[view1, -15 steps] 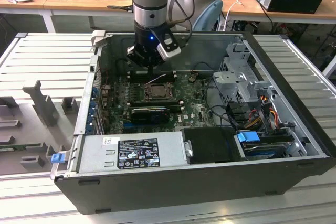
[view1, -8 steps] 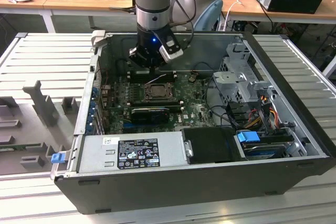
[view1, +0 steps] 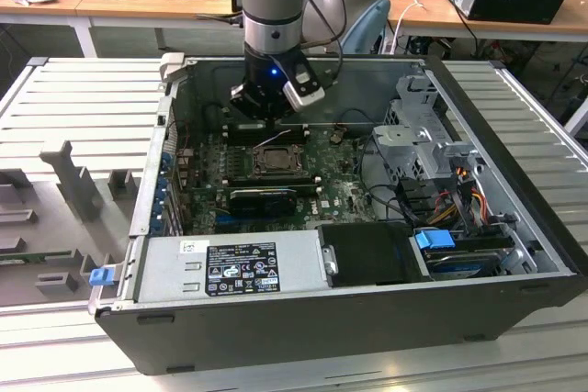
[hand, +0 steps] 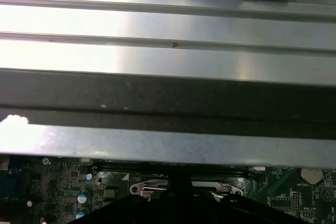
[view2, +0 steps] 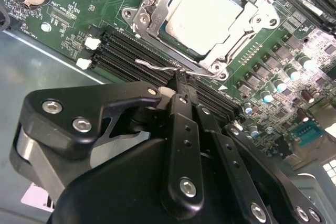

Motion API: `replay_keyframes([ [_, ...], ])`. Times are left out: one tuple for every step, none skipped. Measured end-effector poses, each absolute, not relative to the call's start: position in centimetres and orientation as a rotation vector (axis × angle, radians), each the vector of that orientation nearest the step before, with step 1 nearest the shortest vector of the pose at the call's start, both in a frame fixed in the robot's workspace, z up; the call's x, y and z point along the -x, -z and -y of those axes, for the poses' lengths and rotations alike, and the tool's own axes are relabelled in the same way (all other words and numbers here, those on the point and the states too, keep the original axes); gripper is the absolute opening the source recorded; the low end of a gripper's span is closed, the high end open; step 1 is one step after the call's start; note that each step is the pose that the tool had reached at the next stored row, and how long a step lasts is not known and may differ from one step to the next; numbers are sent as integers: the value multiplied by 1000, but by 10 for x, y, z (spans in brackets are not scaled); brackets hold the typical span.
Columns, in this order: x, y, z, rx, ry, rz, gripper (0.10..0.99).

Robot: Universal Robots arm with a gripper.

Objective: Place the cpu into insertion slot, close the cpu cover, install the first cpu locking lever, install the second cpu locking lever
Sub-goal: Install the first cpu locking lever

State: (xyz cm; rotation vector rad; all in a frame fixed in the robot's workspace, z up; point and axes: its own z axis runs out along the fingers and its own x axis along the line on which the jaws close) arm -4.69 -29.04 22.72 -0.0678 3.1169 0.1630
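Gripper (view2: 181,90) down inside open PC case (view1: 514,227), at 12 o'clock of insertion slot (view1: 273,161) in exterior view, just above board. In second wrist view fingers (view2: 182,129) drawn narrow, tips nearly together, right at thin wire locking lever (view2: 173,69) running along socket edge; touching or pinching it, can't tell for sure.

Cpu (view2: 207,14) already seated in slot, pale metal top showing through square window of cpu cover (view2: 157,11), silver frame lying flat round it, closed. Black memory slots (view2: 126,56) beneath lever and fingertips. Green motherboard (view1: 344,195) all round.

Exterior view: heatsink bar (view1: 262,196) at 6 o'clock of slot, just beside it; power supply (view1: 234,268) further toward 6, drive cage (view1: 423,135) at 3, well apart. Case on slatted metal table (view1: 83,107).

First wrist view: metal case wall (hand: 168,56), strip of board and silver socket frame (hand: 152,187) at its foot.
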Motion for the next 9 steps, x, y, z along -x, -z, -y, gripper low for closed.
replay_keyframes([
  [47,-227,290,68,-163,-3117,106],
  [46,-227,290,68,-163,-3117,106],
  [45,-227,290,68,-164,-3117,106],
  [45,-227,290,68,-165,-3117,106],
  [43,-227,290,67,-165,-3117,106],
  [42,-227,290,67,-166,-3117,106],
  [40,-226,290,68,-165,-3117,106],
  [38,-226,290,68,-165,-3117,106],
  [36,-226,290,68,-165,-3117,106],
])
